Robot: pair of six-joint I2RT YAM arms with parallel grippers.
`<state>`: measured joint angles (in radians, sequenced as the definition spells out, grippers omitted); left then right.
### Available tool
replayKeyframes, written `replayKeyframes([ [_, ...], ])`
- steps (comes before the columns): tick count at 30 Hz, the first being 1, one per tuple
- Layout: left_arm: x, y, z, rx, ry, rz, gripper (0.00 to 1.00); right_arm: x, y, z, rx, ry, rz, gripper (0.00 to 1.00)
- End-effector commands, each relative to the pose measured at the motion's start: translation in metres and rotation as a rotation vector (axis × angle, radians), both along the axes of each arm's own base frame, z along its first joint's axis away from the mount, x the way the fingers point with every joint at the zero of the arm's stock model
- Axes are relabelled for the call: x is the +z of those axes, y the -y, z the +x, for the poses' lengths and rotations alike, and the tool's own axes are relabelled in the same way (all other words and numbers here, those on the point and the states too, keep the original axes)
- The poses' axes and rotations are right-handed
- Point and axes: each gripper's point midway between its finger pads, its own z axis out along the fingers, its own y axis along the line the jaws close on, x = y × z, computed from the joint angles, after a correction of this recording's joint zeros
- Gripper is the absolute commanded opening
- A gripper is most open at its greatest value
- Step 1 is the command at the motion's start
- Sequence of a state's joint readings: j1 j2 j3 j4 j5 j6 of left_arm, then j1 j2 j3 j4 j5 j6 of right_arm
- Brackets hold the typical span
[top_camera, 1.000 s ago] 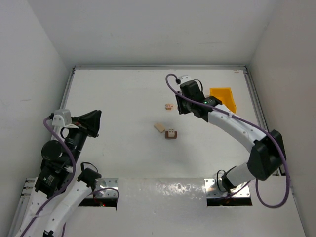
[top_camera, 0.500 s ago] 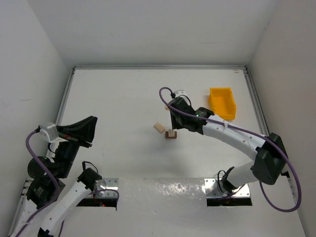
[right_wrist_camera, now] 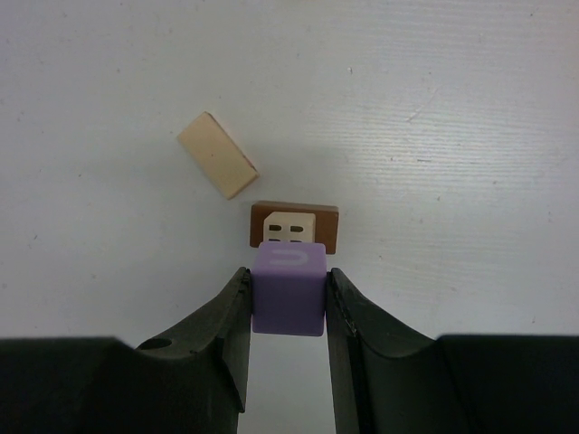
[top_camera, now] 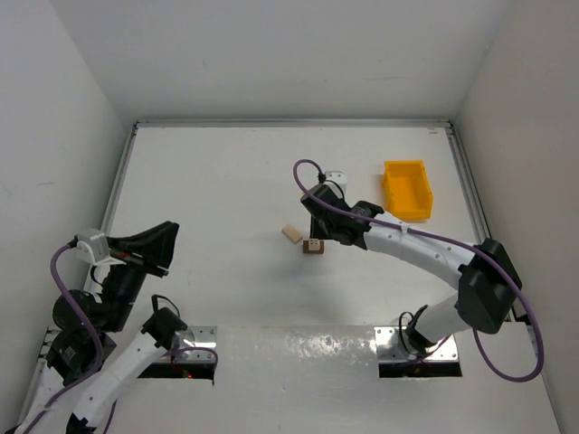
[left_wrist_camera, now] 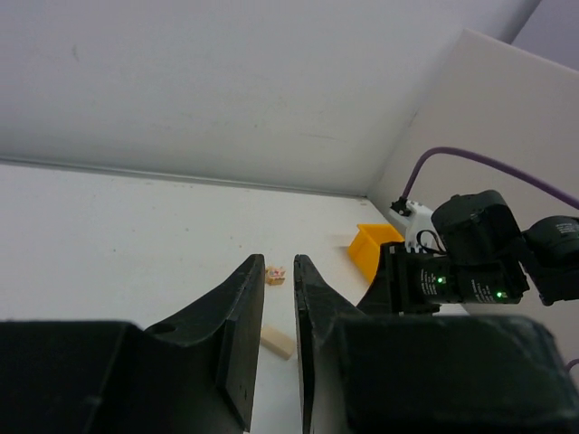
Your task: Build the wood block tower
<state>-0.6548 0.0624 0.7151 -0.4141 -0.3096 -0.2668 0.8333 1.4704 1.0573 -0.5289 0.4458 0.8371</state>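
The right fingers point(right_wrist_camera: 231, 312) are clamped on a purple block point(right_wrist_camera: 289, 289), one finger pressed flat against each of its side faces. The block carries a pale curved mark on its top. It hangs well above the level of the dark brown block point(right_wrist_camera: 294, 226), which lies flat on the white counter point(top_camera: 226, 181) and has a pale square with dark slots on top. The purple block does not touch the dark brown one.

A light tan block point(right_wrist_camera: 217, 155) lies flat on the counter just beside the dark brown block, on its far left and turned at an angle, with a clear strip of counter between the two. From overhead, the yellow bin point(top_camera: 407, 190) stands well apart from the dark brown block, to its far right.

The left fingers point(left_wrist_camera: 242, 325) are well apart from the dark brown block, off to its near left and raised off the counter. They stand a narrow gap apart and hold nothing. Through that gap the left wrist camera shows a pinkish-tan block point(left_wrist_camera: 275, 275) on the counter, beyond the light tan one; the dark brown block is hidden in that view.
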Motion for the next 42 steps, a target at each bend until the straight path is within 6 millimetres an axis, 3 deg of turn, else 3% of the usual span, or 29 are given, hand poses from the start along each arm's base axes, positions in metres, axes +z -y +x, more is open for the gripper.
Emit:
replayKeyframes([
  [1, -0.007, 0.001, 0.001, 0.000, -0.019, 0.013, 0.18, -0.002, -0.008, 0.005, -0.033, 0.015, 0.027, 0.27],
  [21, -0.010, 0.002, 0.003, -0.001, -0.031, 0.018, 0.18, -0.023, -0.021, 0.001, 0.021, -0.053, 0.012, 0.29],
  [42, -0.011, 0.001, 0.003, 0.008, -0.036, 0.016, 0.18, -0.020, -0.023, 0.013, 0.025, -0.062, 0.006, 0.30],
])
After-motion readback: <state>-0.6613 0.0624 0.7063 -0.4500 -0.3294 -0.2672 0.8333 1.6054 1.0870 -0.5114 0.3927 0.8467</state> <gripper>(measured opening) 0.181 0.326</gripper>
